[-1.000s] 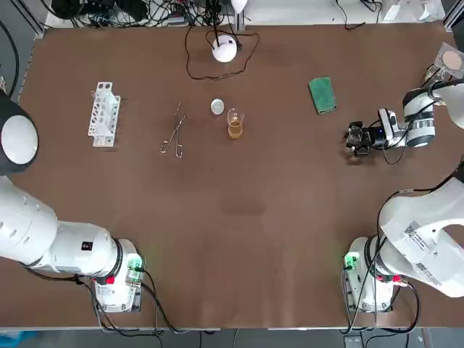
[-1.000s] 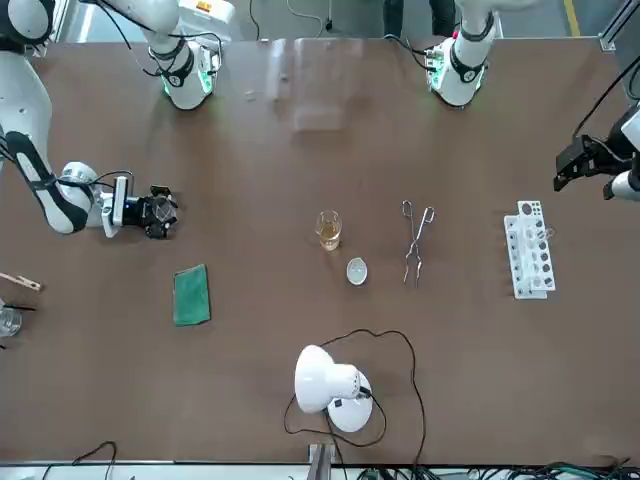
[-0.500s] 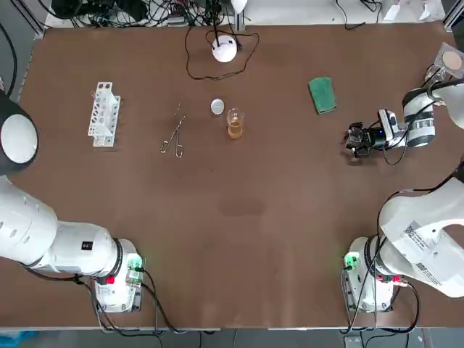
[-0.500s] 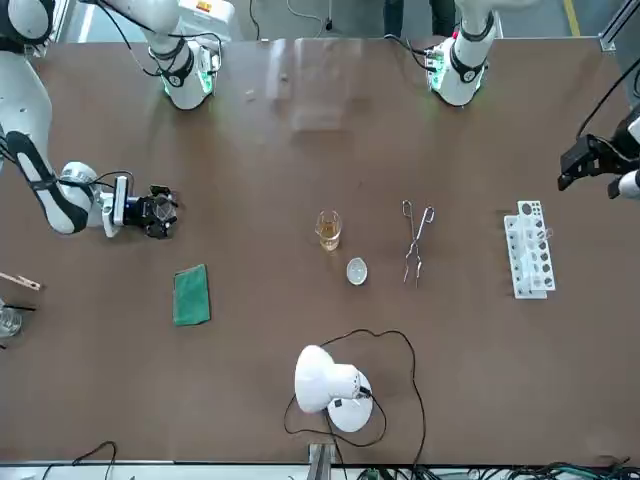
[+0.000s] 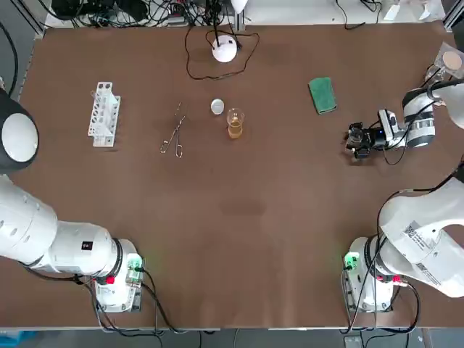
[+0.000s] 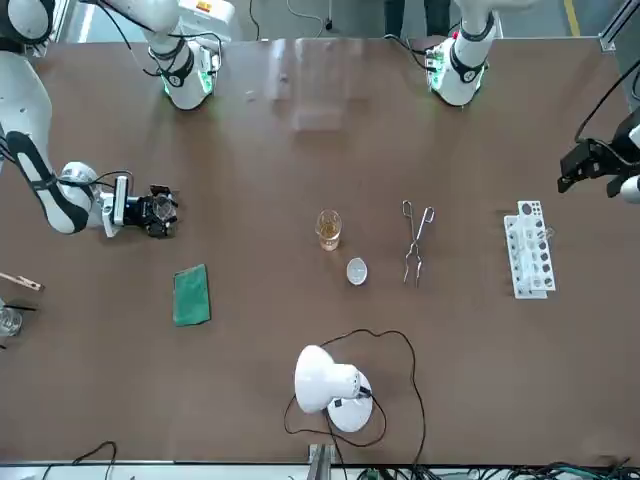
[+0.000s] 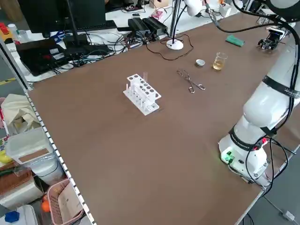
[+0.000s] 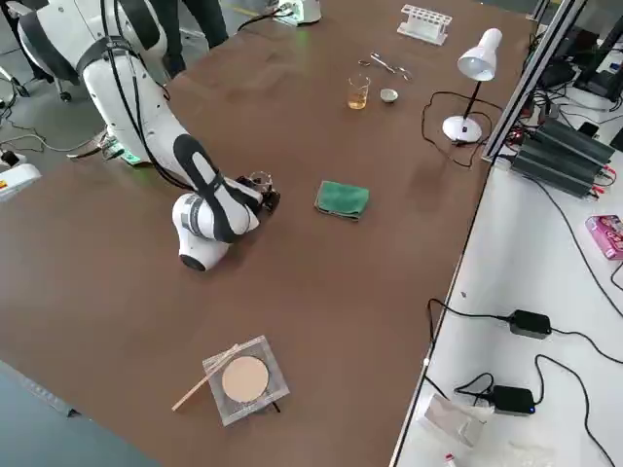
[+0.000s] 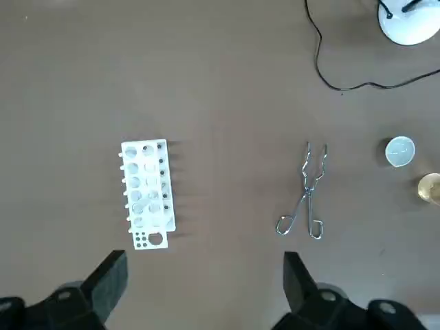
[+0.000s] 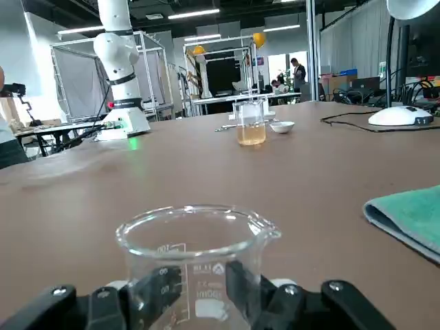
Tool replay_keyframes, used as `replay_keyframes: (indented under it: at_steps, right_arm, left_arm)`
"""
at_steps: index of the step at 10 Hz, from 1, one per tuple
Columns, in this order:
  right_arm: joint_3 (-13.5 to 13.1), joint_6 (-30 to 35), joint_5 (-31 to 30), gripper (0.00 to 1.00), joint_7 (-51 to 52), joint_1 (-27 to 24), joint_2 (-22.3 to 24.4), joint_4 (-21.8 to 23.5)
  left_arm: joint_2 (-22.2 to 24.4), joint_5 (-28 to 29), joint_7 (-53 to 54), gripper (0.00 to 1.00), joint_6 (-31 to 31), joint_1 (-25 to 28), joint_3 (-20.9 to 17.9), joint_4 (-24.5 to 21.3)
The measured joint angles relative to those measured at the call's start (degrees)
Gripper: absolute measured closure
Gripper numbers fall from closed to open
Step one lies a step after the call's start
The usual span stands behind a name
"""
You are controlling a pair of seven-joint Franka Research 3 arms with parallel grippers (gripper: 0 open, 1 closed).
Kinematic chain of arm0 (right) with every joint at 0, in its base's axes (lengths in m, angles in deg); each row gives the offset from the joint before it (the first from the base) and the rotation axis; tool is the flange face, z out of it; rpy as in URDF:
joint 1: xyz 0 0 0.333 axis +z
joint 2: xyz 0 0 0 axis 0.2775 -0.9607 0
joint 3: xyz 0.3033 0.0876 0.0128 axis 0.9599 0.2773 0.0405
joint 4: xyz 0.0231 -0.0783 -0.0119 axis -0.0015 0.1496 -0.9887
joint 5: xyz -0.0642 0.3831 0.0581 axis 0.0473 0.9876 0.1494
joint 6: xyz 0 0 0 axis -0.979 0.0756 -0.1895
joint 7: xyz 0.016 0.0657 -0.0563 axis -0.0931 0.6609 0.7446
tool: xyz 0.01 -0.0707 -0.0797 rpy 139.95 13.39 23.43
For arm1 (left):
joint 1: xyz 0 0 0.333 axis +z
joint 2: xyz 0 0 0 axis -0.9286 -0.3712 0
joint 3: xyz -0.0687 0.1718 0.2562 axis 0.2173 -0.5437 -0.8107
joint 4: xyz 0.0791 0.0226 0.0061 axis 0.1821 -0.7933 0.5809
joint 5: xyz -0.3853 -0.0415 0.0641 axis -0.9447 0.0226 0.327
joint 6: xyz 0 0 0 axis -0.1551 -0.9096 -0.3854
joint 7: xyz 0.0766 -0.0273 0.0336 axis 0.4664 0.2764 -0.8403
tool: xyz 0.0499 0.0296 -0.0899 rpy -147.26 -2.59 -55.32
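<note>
Beaker [image 10: 196, 254] stands upright and low at the robot's right side of the surface [image 5: 246, 210], gripped near its base by the closed fingers of the right gripper [image 5: 355, 138], whose arm lies almost level above the surface. A green cloth [image 5: 322, 95] lies near the beaker, on its far side. A clear box [image 8: 243, 381] with a stick [image 8: 202, 389] against it sits at the far right corner, behind the arm. Toward the middle, well apart from the beaker, stand a glass [image 5: 234, 125] of amber liquid and, just beside it, a small white dish [image 5: 217, 106]. Tongs [image 5: 174, 134] lie left of those, and a lamp [image 5: 225, 49] stands at the far edge. The left gripper [image 9: 203, 268] hangs high at the left edge, fingers spread wide and holding nothing, above a white rack [image 9: 148, 194].
</note>
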Motion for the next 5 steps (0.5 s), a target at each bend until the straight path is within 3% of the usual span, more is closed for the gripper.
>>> replay_keyframes:
  at_steps: [4,5]
  right_arm:
    - [0.0,0.0,-0.01,0.6,0.01,0.0,0.0,0.0]
    - [0.0,0.0,-0.01,0.51,0.03,0.0,0.0,-0.01]
  left_arm:
    - [-0.13,0.0,-1.21,0.0,-0.01,-0.05,0.17,0.0]
    - [-0.13,0.0,-1.21,0.0,-0.01,-0.03,0.17,0.0]
